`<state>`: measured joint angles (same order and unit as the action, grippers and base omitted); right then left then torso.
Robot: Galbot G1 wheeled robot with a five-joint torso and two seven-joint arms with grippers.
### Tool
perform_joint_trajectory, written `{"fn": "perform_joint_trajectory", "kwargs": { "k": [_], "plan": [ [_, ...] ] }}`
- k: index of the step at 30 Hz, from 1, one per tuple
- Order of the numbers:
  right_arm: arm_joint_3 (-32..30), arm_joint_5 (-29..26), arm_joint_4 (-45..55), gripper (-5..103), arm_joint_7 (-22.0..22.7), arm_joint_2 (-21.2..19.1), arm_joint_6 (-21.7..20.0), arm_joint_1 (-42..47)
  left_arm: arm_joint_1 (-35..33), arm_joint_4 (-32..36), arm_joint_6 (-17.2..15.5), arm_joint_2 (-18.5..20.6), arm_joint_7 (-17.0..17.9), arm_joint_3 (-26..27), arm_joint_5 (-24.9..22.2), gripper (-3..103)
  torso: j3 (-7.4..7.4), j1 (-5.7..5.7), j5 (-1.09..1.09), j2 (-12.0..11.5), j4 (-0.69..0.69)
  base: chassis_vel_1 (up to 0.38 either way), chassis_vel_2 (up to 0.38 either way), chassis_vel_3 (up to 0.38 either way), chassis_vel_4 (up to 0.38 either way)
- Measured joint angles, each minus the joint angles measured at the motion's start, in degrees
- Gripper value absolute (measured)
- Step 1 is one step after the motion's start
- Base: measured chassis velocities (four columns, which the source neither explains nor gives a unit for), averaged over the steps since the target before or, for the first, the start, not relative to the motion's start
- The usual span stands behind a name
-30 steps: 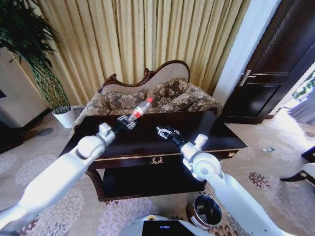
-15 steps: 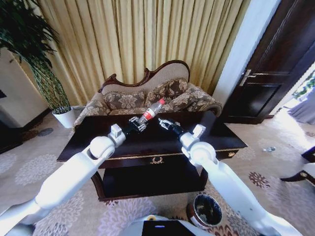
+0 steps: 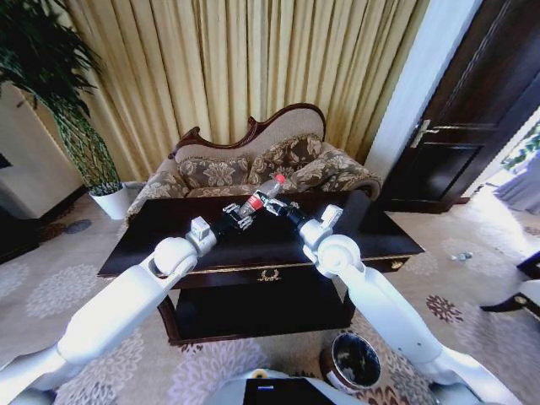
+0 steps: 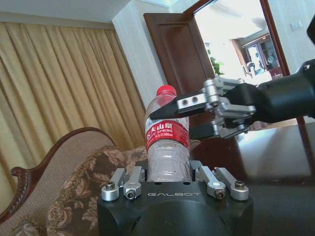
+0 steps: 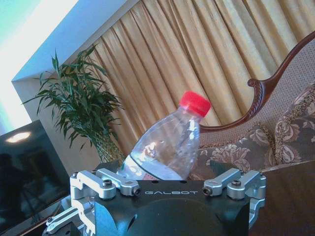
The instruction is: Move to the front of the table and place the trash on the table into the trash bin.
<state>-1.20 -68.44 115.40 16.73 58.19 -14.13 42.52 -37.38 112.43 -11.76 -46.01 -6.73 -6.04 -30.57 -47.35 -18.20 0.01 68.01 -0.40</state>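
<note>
A clear plastic bottle (image 3: pixel 262 193) with a red cap and red label, a piece of the trash, hangs tilted above the dark table (image 3: pixel 388 236). My left gripper (image 3: pixel 243 213) is shut on the bottle's lower end (image 4: pixel 167 147). My right gripper (image 3: pixel 270 203) has come in from the other side. Its fingers (image 4: pixel 183 102) stand spread on either side of the bottle at about the label's upper edge, so it is open (image 5: pixel 167 186). The round dark trash bin (image 3: pixel 353 363) with a black liner stands on the carpet, below the table's front right.
A carved floral sofa (image 3: pixel 253 164) sits right behind the table, with gold curtains beyond it. A potted plant (image 3: pixel 51 93) is at the far left and a dark door (image 3: pixel 472 110) at the right. Patterned carpet surrounds the table.
My left gripper has carried the bottle to the right, toward the table's middle. My right gripper has moved up and left to it and now straddles its upper part.
</note>
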Motion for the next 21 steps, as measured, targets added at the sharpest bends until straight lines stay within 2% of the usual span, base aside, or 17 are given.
{"fn": "perform_joint_trajectory", "kwargs": {
  "k": [10, 11, 12, 14, 15, 17, 19, 20, 21],
  "plan": [
    [0.1, 1.3, -0.2, 100, 0.0, 0.4, 0.0, 0.2, 0.1, 0.9, -0.8, -0.3, 0.6, -1.3, 0.2, 39, 0.0, 0.0, 0.0, 0.0, 0.01, 0.0, 0.0, 0.0, 0.0],
    [0.2, 1.7, -0.2, 95, 0.3, 0.4, 0.0, 0.3, 0.0, 1.0, -0.9, -0.3, 0.7, -1.3, 0.3, 39, 0.0, 0.0, 0.0, 0.0, 0.01, 0.0, 0.0, 0.0, 0.0],
    [0.2, 1.7, -0.2, 95, 0.3, 0.4, 0.0, 0.3, 0.0, 1.0, -0.9, -0.3, 0.7, -1.3, 0.3, 39, 0.0, 0.0, 0.0, 0.0, 0.01, 0.0, 0.0, 0.0, 0.0],
    [0.2, 2.1, 0.0, 84, 1.0, 0.5, 0.1, 0.6, -0.5, 1.1, -1.0, -0.4, 1.1, -1.3, 0.5, 39, 0.0, 0.0, 0.0, 0.0, 0.01, 0.0, 0.0, 0.0, 0.0],
    [0.2, 2.1, 0.0, 84, 1.0, 0.5, 0.1, 0.6, -0.5, 1.1, -1.0, -0.4, 1.1, -1.3, 0.5, 39, 0.0, 0.0, 0.0, 0.0, 0.01, 0.0, 0.0, 0.0, 0.0],
    [0.2, 2.2, 0.1, 70, 1.3, 0.5, 0.3, 0.9, -1.2, 1.6, -1.5, -0.7, 1.5, -1.0, 0.6, 39, 0.0, 0.0, 0.0, 0.0, 0.0, 0.0, 0.0, 0.0, 0.0],
    [0.2, 2.2, 0.2, 70, 1.3, 0.5, 0.4, 1.0, -1.5, 1.8, -1.7, -0.7, 1.5, -0.8, 0.6, 39, 0.0, 0.0, 0.0, 0.0, 0.01, 0.0, 0.0, 0.0, 0.0],
    [0.2, 2.2, 0.3, 63, 1.3, 0.6, 0.5, 1.2, -1.9, 2.0, -1.9, -0.7, 1.6, -0.7, 0.6, 39, 0.0, 0.0, 0.0, 0.0, 0.01, 0.0, 0.0, 0.0, 0.0],
    [0.2, 2.2, 0.4, 63, 1.3, 0.6, 0.5, 1.3, -2.0, 2.1, -1.9, -0.7, 1.6, -0.6, 0.6, 39, 0.0, 0.0, 0.0, 0.0, 0.01, 0.0, 0.0, 0.0, 0.0]
  ]
}}
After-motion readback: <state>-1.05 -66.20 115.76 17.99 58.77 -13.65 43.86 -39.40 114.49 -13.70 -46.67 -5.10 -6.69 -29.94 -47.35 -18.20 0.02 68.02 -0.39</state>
